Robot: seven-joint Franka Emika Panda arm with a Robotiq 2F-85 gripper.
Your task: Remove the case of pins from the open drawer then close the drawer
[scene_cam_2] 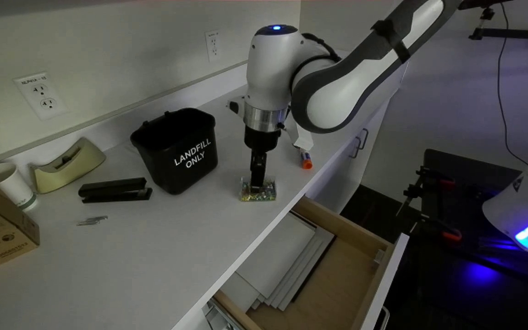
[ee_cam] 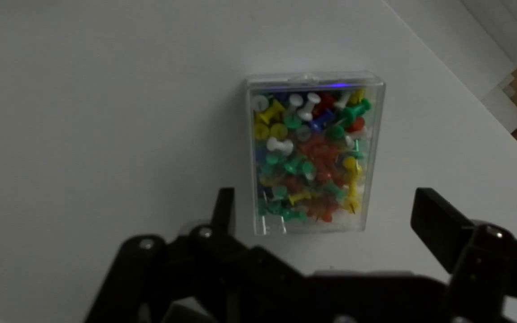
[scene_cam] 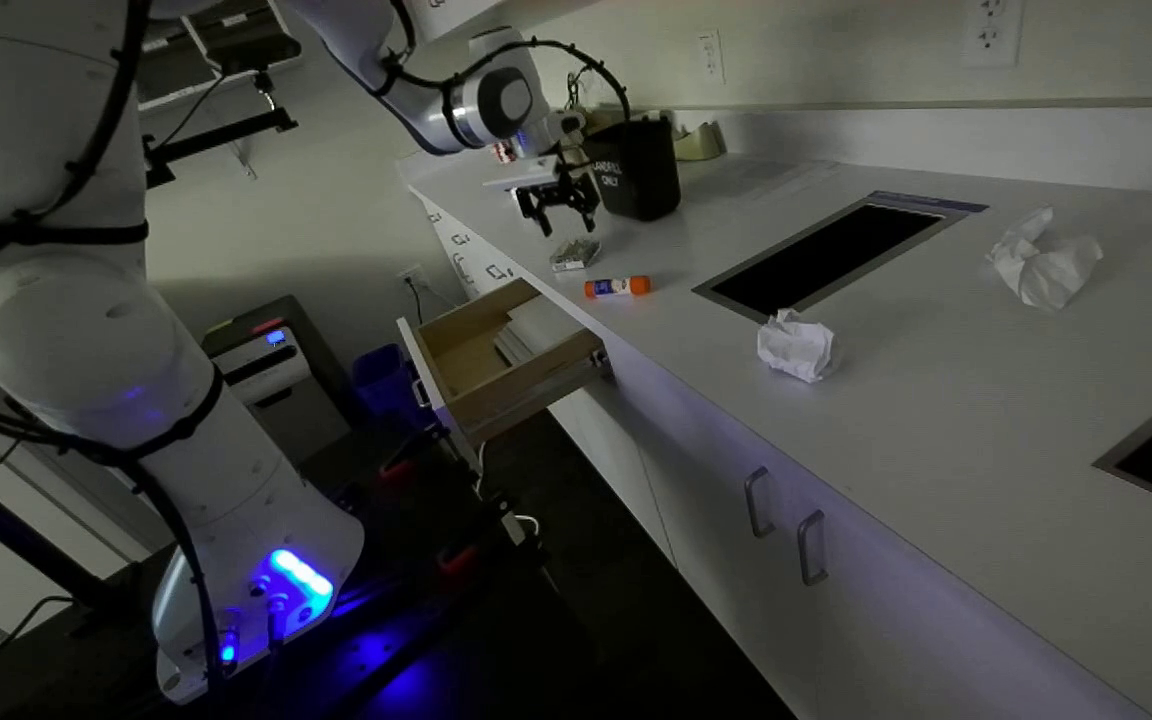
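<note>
1. So the case of pins (ee_cam: pixel 311 157) was out of the drawer (scene_cam_2: pixel 337 275), lying flat on the table (scene_cam_2: pixel 154 275) close to the edge.
2. The tool (scene_cam: pixel 568 230) hung just above it, jaws spread wide, one on each side of it in the wrist view.
3. The drawer was wide open, near right in an exterior view, white panels (scene_cam_2: pixel 273 252) stacked toward its left.
4. A black bin (scene_cam_2: pixel 179 153) stood left of the case there, and a glue stick (scene_cam_2: pixel 306 162) lay farther off to its right.
</note>
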